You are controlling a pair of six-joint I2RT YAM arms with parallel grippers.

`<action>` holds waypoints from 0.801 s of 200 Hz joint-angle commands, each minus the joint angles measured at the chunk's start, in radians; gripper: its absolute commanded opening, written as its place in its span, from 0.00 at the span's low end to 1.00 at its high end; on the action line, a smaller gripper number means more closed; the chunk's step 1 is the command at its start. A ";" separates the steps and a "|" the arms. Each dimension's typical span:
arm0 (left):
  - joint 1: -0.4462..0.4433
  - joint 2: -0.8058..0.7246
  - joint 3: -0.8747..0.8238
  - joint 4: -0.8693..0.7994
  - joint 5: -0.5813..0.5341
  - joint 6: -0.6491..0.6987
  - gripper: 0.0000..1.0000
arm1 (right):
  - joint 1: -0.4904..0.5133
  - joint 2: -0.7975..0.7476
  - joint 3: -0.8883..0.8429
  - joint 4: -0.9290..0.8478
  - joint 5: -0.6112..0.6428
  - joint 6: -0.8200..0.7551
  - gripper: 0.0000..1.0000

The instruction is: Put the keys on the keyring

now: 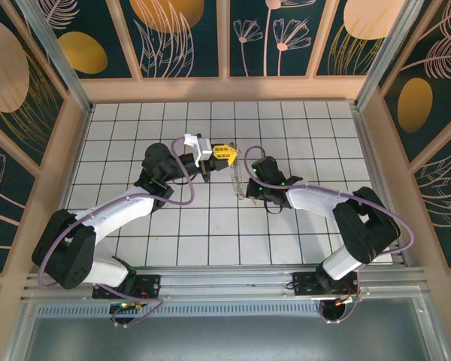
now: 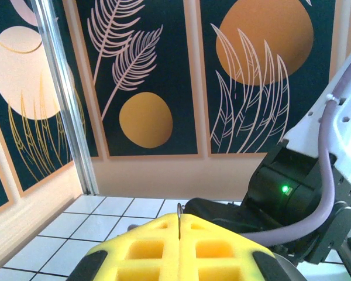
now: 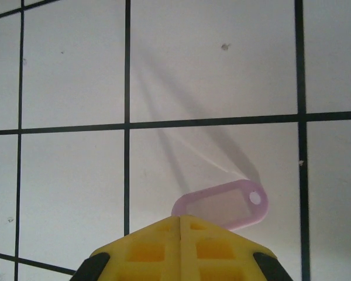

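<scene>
We see the white-tiled desk (image 1: 301,128) carrying 2 arms, the left arm (image 1: 113,214) and the right arm (image 1: 338,214), which meet near its middle. The left claw (image 1: 224,154) is raised, its yellow fingers (image 2: 140,252) pressed together. A thin dark sliver, seemingly the keyring (image 2: 179,211) edge-on, stands up from their seam. From above, the keyring (image 1: 239,180) hangs as a faint hoop between both claws. The right claw (image 3: 180,219) is pinched tight above the lilac-pink key (image 3: 222,206), which lies flat on the tiles.
</scene>
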 commanded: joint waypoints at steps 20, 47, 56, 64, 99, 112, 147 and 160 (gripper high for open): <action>-0.005 -0.019 0.002 0.079 0.026 -0.008 0.00 | 0.005 -0.022 0.011 -0.124 0.088 -0.103 0.00; -0.005 -0.019 0.000 0.082 0.027 -0.010 0.00 | 0.006 0.005 0.013 -0.133 0.082 -0.135 0.00; -0.005 -0.020 0.001 0.082 0.027 -0.009 0.00 | 0.007 0.019 0.016 -0.130 0.076 -0.140 0.00; -0.005 -0.020 0.000 0.083 0.027 -0.011 0.00 | 0.007 0.030 0.018 -0.123 0.070 -0.142 0.00; -0.005 -0.020 0.001 0.085 0.027 -0.014 0.00 | 0.007 0.098 0.030 -0.088 0.050 -0.144 0.00; -0.004 -0.022 0.000 0.085 0.027 -0.015 0.00 | 0.007 0.112 0.034 -0.076 0.049 -0.142 0.00; -0.005 -0.024 0.000 0.085 0.029 -0.019 0.00 | 0.007 0.104 0.044 -0.072 0.068 -0.119 0.11; -0.005 -0.028 -0.002 0.085 0.029 -0.019 0.00 | 0.007 0.074 0.040 -0.076 0.073 -0.102 0.21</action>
